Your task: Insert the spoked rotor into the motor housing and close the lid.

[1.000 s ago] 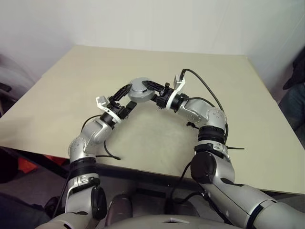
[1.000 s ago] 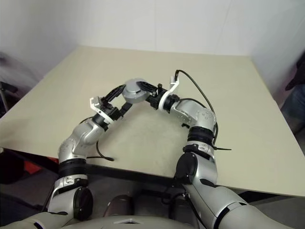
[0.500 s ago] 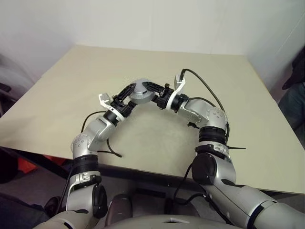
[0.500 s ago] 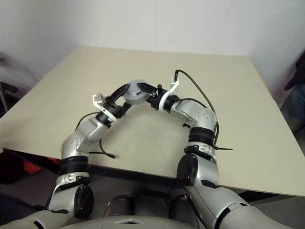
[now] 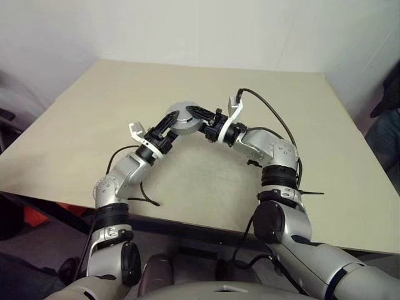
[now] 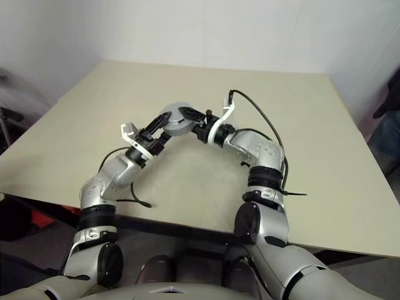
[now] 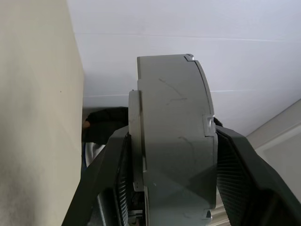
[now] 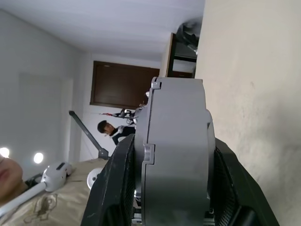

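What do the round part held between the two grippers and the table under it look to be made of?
The motor housing looks like dull grey metal, likely cast or machined: matte sheen, fine scratches, crisp notches on its edge. It could be coated. The table looks like a beige laminate or painted board: flat, even colour, faint mottling, no grain.

Motor housing [image 5: 183, 117] held up above the worktop [image 5: 300, 119], over its middle, between both tools. Left tool [image 5: 169, 120] comes in from the left and grips the housing's left side; right tool [image 5: 197, 115] comes in from the right and grips its right side. In both wrist views the housing sits edge-on between that tool's two fingers. A person [image 8: 114, 131] stands in the room behind.
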